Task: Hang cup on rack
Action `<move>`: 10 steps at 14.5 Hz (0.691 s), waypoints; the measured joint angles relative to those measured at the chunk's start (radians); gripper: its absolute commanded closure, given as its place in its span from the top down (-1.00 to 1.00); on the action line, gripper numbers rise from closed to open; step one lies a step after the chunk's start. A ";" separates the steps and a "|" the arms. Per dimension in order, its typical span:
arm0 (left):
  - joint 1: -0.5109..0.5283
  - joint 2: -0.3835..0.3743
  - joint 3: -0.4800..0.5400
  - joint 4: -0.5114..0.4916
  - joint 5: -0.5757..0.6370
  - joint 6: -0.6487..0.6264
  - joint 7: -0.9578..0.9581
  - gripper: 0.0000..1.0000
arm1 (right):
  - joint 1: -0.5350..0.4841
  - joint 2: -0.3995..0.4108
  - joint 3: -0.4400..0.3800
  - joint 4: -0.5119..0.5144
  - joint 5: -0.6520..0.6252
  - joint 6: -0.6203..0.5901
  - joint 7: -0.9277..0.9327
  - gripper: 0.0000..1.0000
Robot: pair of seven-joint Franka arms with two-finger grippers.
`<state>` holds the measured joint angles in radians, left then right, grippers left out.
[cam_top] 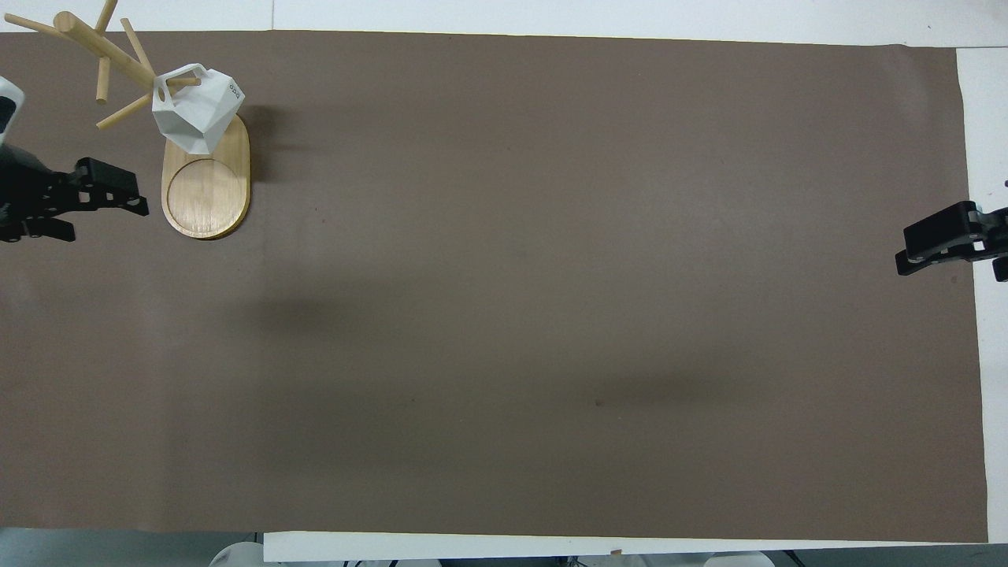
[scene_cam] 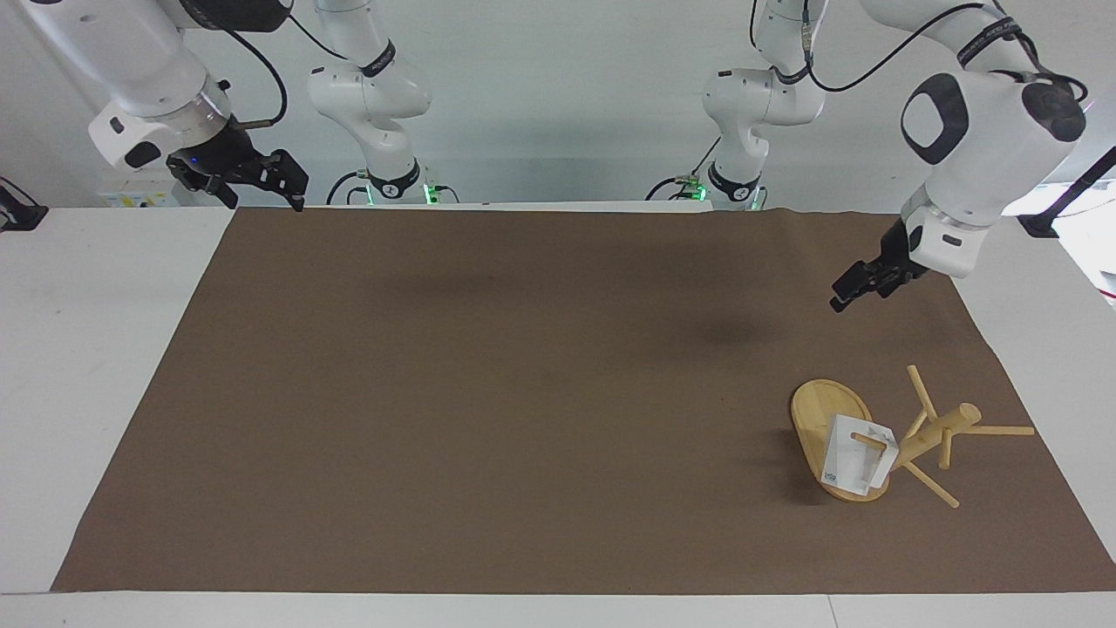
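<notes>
The bamboo rack (scene_cam: 816, 412) (cam_top: 206, 189) stands on its oval base at the left arm's end of the brown mat. The white faceted cup (scene_cam: 850, 458) (cam_top: 197, 106) hangs by its handle on one of the rack's pegs, low over the base. My left gripper (scene_cam: 847, 288) (cam_top: 110, 223) is raised and open with nothing in it. It is over the mat beside the rack and well apart from the cup. My right gripper (scene_cam: 266, 196) (cam_top: 913, 256) waits open and empty above the mat's edge at the right arm's end.
The brown mat (scene_cam: 523, 392) covers most of the white table (scene_cam: 96, 349). The rack's thin pegs (scene_cam: 1003, 430) stick out toward the table's edge at the left arm's end.
</notes>
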<state>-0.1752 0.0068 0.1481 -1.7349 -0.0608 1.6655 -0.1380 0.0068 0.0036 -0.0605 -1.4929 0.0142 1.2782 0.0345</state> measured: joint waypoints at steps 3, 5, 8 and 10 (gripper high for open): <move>0.009 0.000 -0.003 0.088 0.048 -0.142 0.102 0.99 | 0.001 -0.001 0.001 0.000 0.000 0.005 0.000 1.00; 0.009 -0.001 -0.009 0.146 0.049 -0.224 0.115 0.99 | 0.001 -0.001 0.001 -0.001 -0.002 0.045 0.000 1.00; 0.009 -0.001 -0.011 0.221 0.049 -0.309 0.154 0.99 | 0.001 -0.001 0.001 -0.001 -0.015 0.064 0.000 1.00; 0.008 -0.001 -0.014 0.238 0.049 -0.324 0.172 0.99 | 0.001 -0.001 0.002 -0.001 -0.018 0.065 0.000 1.00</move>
<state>-0.1669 0.0056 0.1337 -1.4970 -0.0115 1.3415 0.0338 0.0081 0.0027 -0.0586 -1.4936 -0.0041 1.3428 0.0345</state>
